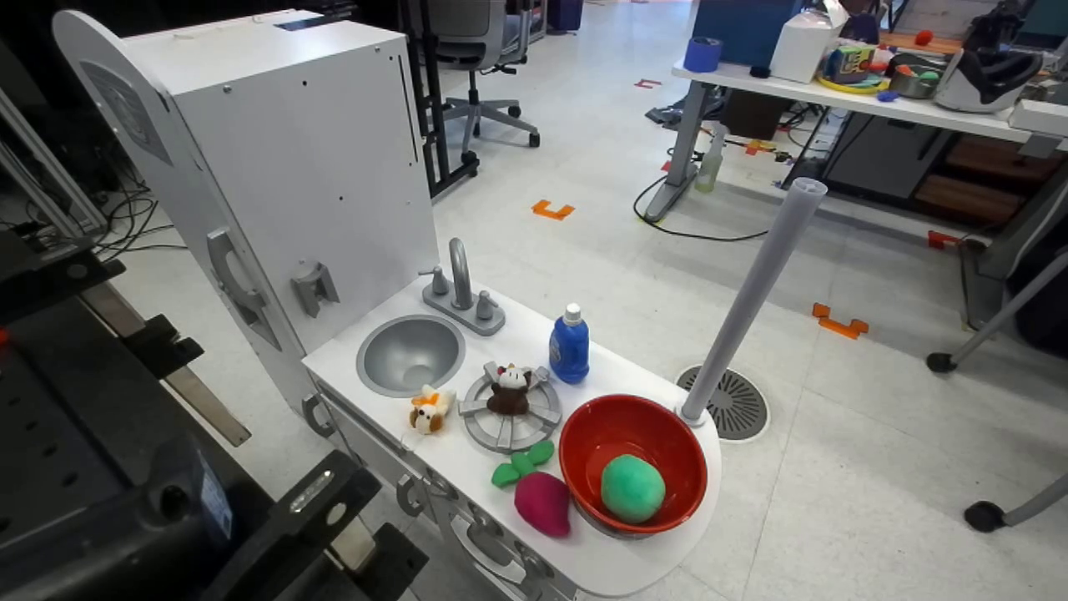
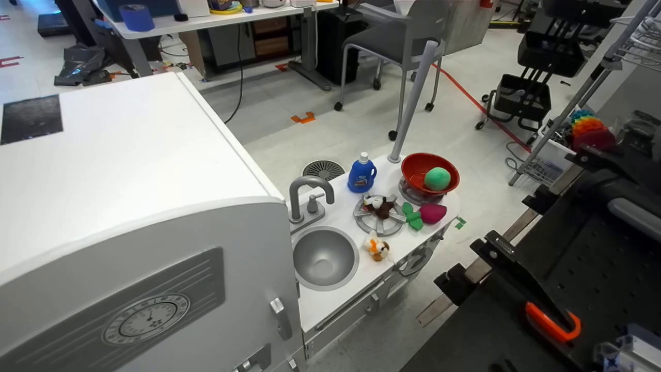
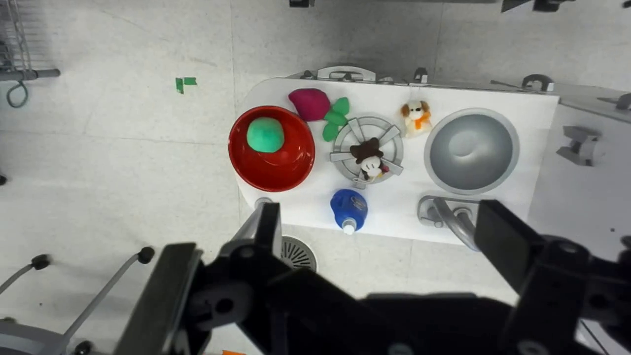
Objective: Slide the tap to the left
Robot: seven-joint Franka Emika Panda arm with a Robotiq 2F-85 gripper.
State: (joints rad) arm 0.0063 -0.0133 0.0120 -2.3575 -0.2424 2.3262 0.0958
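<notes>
The silver-grey tap shows in both exterior views (image 1: 460,277) (image 2: 295,203). It stands upright on its grey base behind the round sink basin, with small knobs beside its curved spout. In the wrist view the tap (image 3: 454,222) is at the right, and its spout end is partly hidden behind the right finger. My gripper (image 3: 379,217) is open and empty in the wrist view, its fingers wide apart. It hangs above the back edge of the toy counter, with the right finger overlapping the tap in the picture. I cannot tell that they touch. The gripper is out of the exterior views.
The grey sink basin (image 3: 472,150) lies by the tall white cabinet (image 1: 309,167). A blue bottle (image 3: 349,207), a burner with a plush on it, a dog plush (image 1: 430,411) and a red bowl (image 1: 584,426) stand along the counter. A grey pole (image 1: 755,292) rises at its end.
</notes>
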